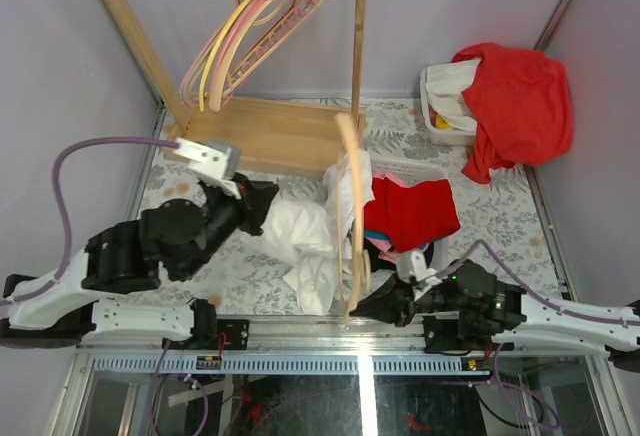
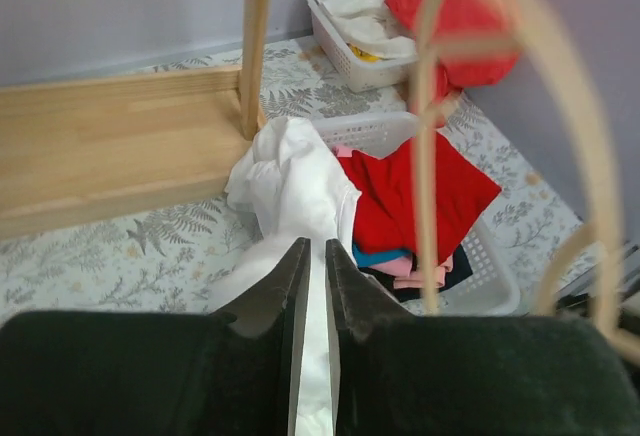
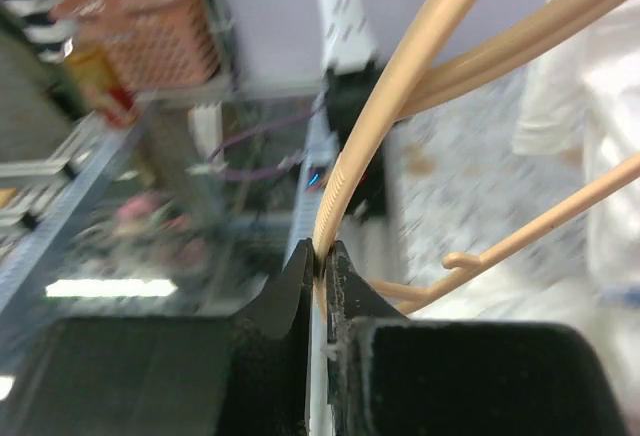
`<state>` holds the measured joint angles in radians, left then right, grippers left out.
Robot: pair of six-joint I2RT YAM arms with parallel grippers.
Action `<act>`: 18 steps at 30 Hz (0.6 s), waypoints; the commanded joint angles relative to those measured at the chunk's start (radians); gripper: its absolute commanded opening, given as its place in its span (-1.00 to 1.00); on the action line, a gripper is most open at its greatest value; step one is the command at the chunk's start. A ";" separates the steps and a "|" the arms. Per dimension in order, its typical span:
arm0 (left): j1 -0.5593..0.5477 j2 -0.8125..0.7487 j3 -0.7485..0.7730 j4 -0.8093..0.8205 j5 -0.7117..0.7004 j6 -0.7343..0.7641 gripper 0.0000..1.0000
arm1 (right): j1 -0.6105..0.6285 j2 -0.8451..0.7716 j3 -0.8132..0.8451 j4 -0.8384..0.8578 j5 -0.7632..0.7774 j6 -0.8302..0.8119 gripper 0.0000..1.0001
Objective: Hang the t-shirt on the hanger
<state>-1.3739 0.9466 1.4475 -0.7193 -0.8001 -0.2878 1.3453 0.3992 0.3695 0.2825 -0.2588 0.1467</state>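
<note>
The white t-shirt (image 1: 305, 231) lies crumpled on the table, partly draped up against the peach-beige hanger (image 1: 352, 206). The hanger stands upright on edge beside the basket. My left gripper (image 1: 268, 204) is at the shirt's left side. In the left wrist view its jaws (image 2: 317, 248) stand a thin slit apart with white t-shirt (image 2: 295, 181) cloth filling the slit, and the hanger (image 2: 425, 176) rises to the right. My right gripper (image 1: 375, 308) is shut on the hanger's near end. The right wrist view shows the hanger (image 3: 400, 76) bar pinched at the right gripper (image 3: 322, 251) tips, with the t-shirt (image 3: 610, 106) at the right edge.
A wooden rack (image 1: 270, 131) stands at the back, with pink and yellow hangers (image 1: 250, 26) on its rail. A white basket (image 1: 400, 168) of red and navy clothes sits right of the hanger. A second basket (image 1: 435, 121) at the back right carries a big red garment (image 1: 520, 96).
</note>
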 commanded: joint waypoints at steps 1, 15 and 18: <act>-0.005 -0.079 -0.068 -0.061 -0.057 -0.154 -0.79 | -0.003 0.048 -0.083 0.094 -0.205 0.253 -1.00; -0.003 -0.038 -0.148 -0.228 -0.087 -0.352 -0.64 | -0.003 -0.115 -0.075 -0.313 -0.275 0.430 -1.00; -0.004 0.049 -0.170 -0.425 -0.103 -0.578 -0.60 | -0.003 -0.167 -0.041 -0.373 -0.256 0.426 -1.00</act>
<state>-1.3739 0.9012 1.2972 -0.9062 -0.8501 -0.5827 1.3453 0.2985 0.2405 -0.0288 -0.5163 0.5526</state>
